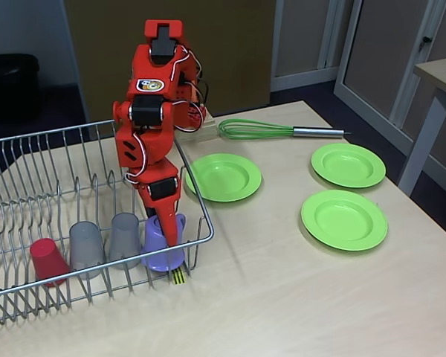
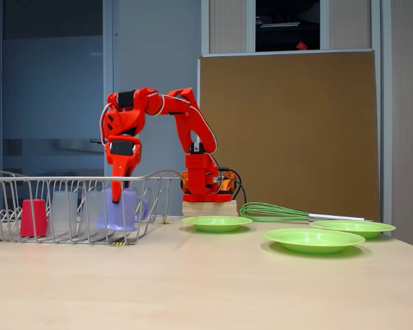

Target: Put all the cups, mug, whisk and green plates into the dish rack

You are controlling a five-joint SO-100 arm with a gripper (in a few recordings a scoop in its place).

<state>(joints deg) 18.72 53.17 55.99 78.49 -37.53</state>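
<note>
Hand: the red arm's hand (image 1: 163, 227) (image 2: 117, 196) reaches down into the dish rack, its fingers at the mug; whether they clamp the mug or stand loose around it cannot be told from either fixed view.
Mug: lilac mug (image 1: 163, 244) (image 2: 118, 212), upside down in the rack's front right corner, directly under the hand, with its handle on the side away from the cups.
Grey cups: two translucent grey cups (image 1: 87, 248) (image 1: 124, 239), inverted, just beside the hand on its left in a fixed view, the nearer one close against the mug.
Red cup: red cup (image 1: 49, 261) (image 2: 34, 217), inverted, farthest from the hand at the end of the same front row (beyond both grey cups).
Dish rack: silver wire rack (image 1: 30, 186) (image 2: 69, 184) on the counter, enclosing the hand; a yellow-black tag (image 1: 178, 277) hangs on the front wire just below the mug.
Plates: three green plates on the bare counter (image 1: 282, 297) (image 2: 193, 282), outside the rack. One (image 1: 223, 177) lies near the hand, just past the rack's right wall; the other two (image 1: 348, 164) (image 1: 343, 219) lie well apart from it, further right.
Whisk: green whisk (image 1: 256, 130) (image 2: 272, 211) lies flat on the counter behind the nearest plate, beside the arm's base (handle pointing away from the hand).
</note>
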